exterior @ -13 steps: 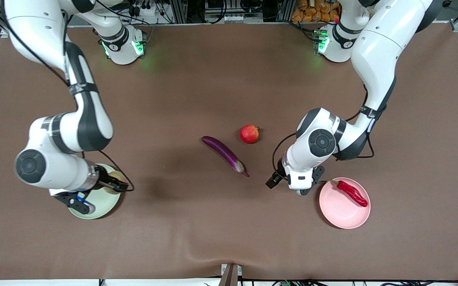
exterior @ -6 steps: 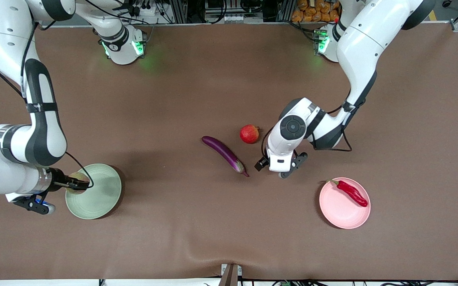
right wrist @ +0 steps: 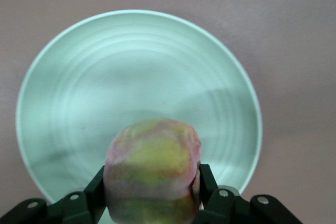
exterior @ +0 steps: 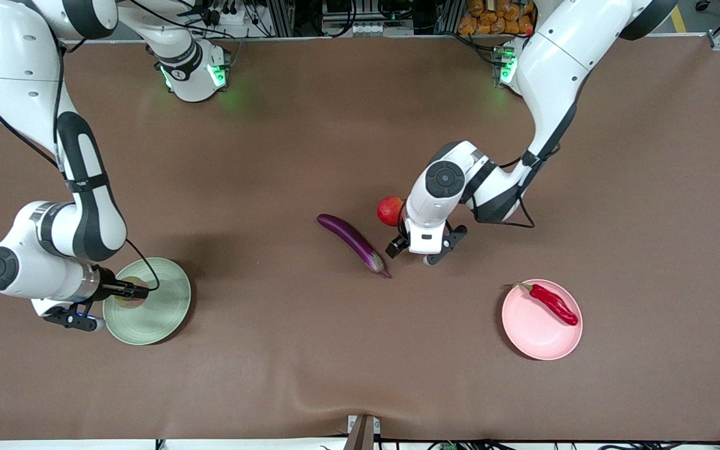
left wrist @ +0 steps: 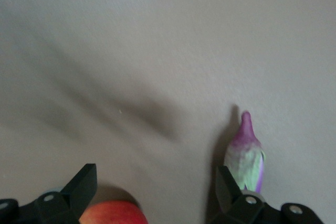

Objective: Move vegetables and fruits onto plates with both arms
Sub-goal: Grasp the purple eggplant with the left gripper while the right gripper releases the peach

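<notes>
Since a second ago our left gripper (exterior: 411, 249) has swung from beside the pink plate (exterior: 538, 334) to hang spread between the eggplant (exterior: 352, 240) and red fruit (exterior: 390, 210). Our right gripper (right wrist: 152, 195) pinches the yellowish-pink fruit (right wrist: 152, 177) over the green plate (right wrist: 79, 77). Bare table surrounds the eggplant, whose stem tip points toward the front camera. The chili (exterior: 552, 303) lies on the pink plate.

L gripper (exterior: 405, 249) moved from pink plate (exterior: 532, 337) toward eggplant (exterior: 352, 240), apparently.
</notes>
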